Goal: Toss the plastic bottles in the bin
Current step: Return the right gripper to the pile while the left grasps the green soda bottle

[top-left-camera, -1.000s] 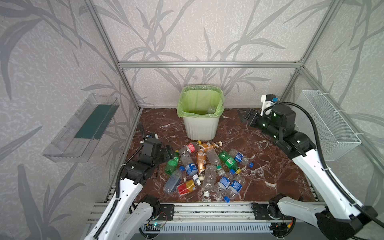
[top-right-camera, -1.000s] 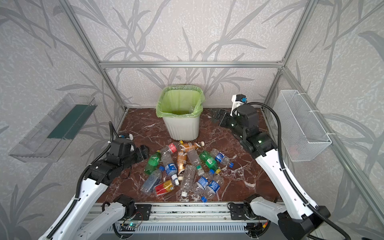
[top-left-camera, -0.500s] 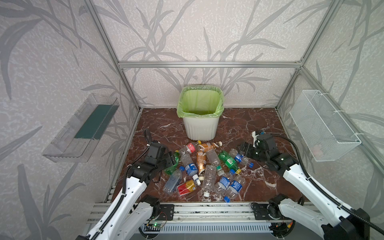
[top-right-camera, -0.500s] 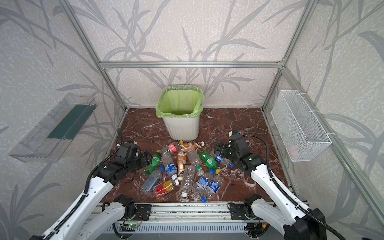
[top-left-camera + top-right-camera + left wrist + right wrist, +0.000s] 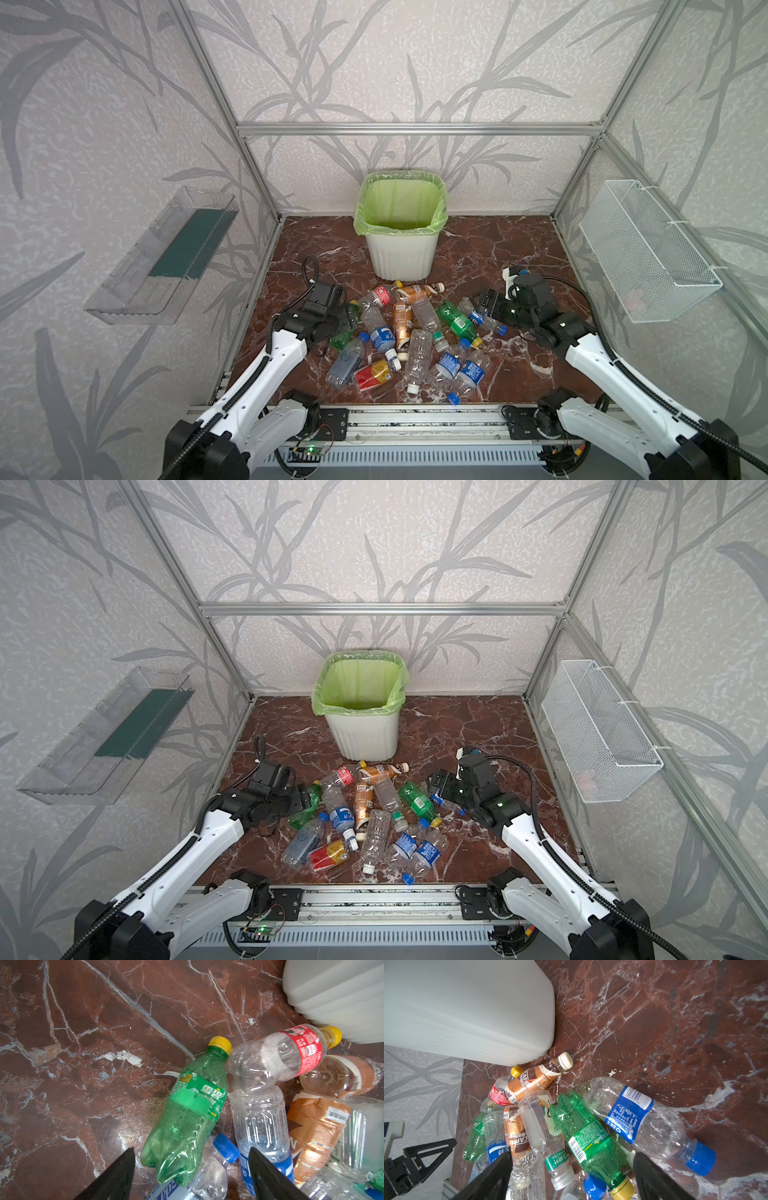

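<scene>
- Nearest the robot's base, the front of the plastic bottles [image 5: 411, 332] lies loose on the marble tabletop [image 5: 498, 257]. A red-yellow labelled bottle [image 5: 374, 375] and clear blue-labelled ones rest flat there, outside either arm's present line.
- At the heap's left flank, the left gripper [image 5: 191, 1149] hangs low with its fingers spread. They straddle the base end of a green bottle [image 5: 187, 1109], and neither finger appears to touch it. This outermost bottle is likely the pick because bare table on one side leaves a finger room.
- At the right flank, the right gripper [image 5: 572, 1152] also has its fingers wide apart and holds nothing. It brackets a second green bottle [image 5: 589, 1138] near its yellow cap. Clear neighbours lie between the fingers too, so closing here could catch more than one.
- Beyond them, an amber-brown bottle [image 5: 415, 292] lies just before the bin.
- Farthest back stands the bin [image 5: 401, 257], upright with its liner open. It sits centrally, probably so both arms can reach it. Its bottom is hidden.
</scene>
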You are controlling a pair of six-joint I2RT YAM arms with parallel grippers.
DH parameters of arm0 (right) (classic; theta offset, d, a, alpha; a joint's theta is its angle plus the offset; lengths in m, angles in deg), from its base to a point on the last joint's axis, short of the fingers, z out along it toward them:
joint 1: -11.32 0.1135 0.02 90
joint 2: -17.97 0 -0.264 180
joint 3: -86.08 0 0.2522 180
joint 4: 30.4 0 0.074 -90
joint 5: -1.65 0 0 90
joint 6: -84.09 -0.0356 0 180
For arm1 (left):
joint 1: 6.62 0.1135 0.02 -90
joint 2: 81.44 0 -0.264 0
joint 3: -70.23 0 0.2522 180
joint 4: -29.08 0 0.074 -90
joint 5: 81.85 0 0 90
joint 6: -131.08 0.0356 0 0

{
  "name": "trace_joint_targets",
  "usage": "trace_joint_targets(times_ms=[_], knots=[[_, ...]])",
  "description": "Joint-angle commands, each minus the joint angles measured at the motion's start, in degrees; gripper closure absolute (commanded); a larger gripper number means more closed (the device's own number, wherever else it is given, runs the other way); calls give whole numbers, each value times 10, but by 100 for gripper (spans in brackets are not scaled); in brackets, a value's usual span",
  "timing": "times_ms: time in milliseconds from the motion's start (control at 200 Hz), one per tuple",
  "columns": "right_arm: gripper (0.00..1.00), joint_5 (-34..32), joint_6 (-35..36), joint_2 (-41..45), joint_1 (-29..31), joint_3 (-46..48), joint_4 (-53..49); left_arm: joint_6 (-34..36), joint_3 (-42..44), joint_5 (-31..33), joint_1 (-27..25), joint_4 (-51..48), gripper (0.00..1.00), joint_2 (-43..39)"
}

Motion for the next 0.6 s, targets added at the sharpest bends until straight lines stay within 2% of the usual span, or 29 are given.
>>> trace_joint_targets(times_ms=[0, 595], knots=[[9, 16, -11, 9, 9, 10, 19, 16, 10, 21, -3, 17, 15, 20], [10, 9, -17, 5, 26, 20, 31, 17, 4, 12, -3, 33, 15, 134]])
